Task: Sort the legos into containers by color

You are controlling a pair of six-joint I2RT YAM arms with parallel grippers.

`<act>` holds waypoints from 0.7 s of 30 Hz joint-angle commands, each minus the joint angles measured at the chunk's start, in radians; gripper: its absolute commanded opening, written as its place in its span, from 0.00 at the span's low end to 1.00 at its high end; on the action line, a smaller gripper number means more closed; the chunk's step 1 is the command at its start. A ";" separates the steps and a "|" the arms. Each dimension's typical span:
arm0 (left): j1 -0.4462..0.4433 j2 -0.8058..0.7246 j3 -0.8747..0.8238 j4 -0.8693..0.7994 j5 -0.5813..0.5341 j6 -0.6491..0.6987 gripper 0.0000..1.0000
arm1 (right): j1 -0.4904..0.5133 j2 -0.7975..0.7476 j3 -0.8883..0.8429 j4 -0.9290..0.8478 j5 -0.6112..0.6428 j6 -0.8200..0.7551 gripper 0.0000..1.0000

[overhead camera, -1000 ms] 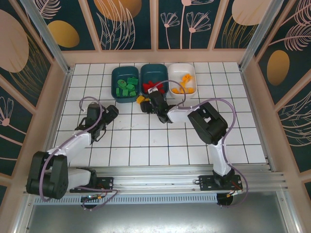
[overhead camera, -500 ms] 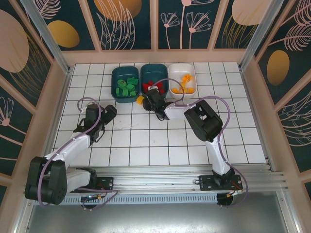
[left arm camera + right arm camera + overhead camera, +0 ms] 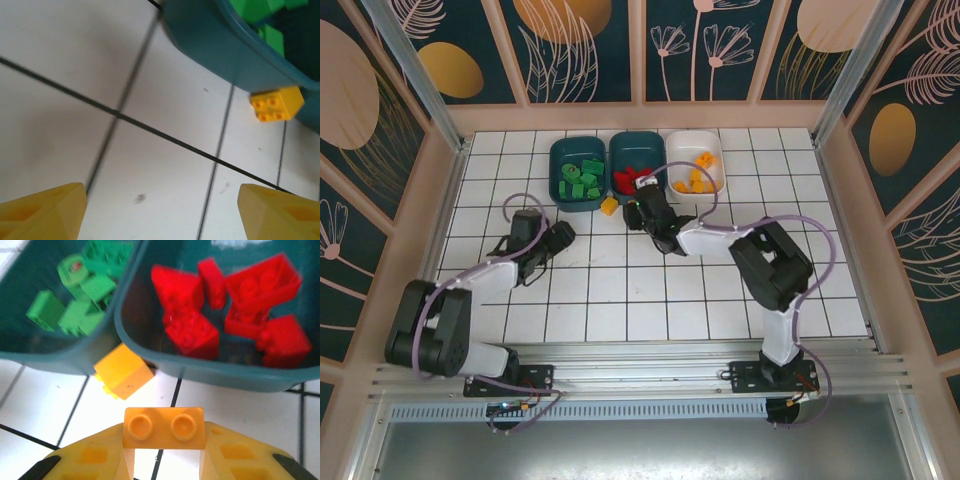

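Right gripper (image 3: 164, 452) clamped on yellow brick (image 3: 164, 426) just before red tub (image 3: 215, 376) (white tub (image 3: 682, 148) beside it takes yellows); left gripper (image 3: 160, 215) open, facing loose brick (image 3: 276, 103) at red tub's corner.

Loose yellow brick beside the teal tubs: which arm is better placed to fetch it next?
Left. The left gripper is open, empty and faces the loose brick; the right gripper is shut on a second brick.

1. The overhead view was bright and even, and the white tiled table (image 3: 620, 300) carried only faint shadows beside the arms.
2. The left wrist view was soft, with the yellow fingertips (image 3: 40, 215) blurred at the bottom edge.
3. In the right wrist view the orange brick (image 3: 164, 427) looked sharp, while the red legos (image 3: 190, 332) were slightly smeared.
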 commanded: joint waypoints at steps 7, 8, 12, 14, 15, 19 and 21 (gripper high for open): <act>-0.196 0.293 0.359 -0.070 -0.036 0.233 0.73 | -0.270 -0.033 0.100 -0.093 -0.045 -0.060 0.34; -0.197 0.324 0.405 -0.078 -0.039 0.247 0.73 | -0.288 -0.016 0.126 -0.112 -0.057 -0.065 0.34; -0.197 0.409 0.476 -0.084 0.013 0.305 0.73 | -0.344 0.037 0.202 -0.167 -0.087 -0.064 0.39; -0.196 0.443 0.505 -0.094 0.012 0.320 0.73 | -0.361 0.054 0.224 -0.179 -0.093 -0.062 0.44; -0.196 0.455 0.519 -0.106 0.002 0.329 0.73 | -0.369 0.061 0.239 -0.187 -0.096 -0.064 0.47; -0.197 0.480 0.545 -0.114 -0.030 0.354 0.74 | -0.382 0.069 0.282 -0.230 -0.076 -0.069 0.57; -0.196 0.496 0.563 -0.121 -0.048 0.371 0.74 | -0.382 0.039 0.254 -0.215 -0.080 -0.066 0.59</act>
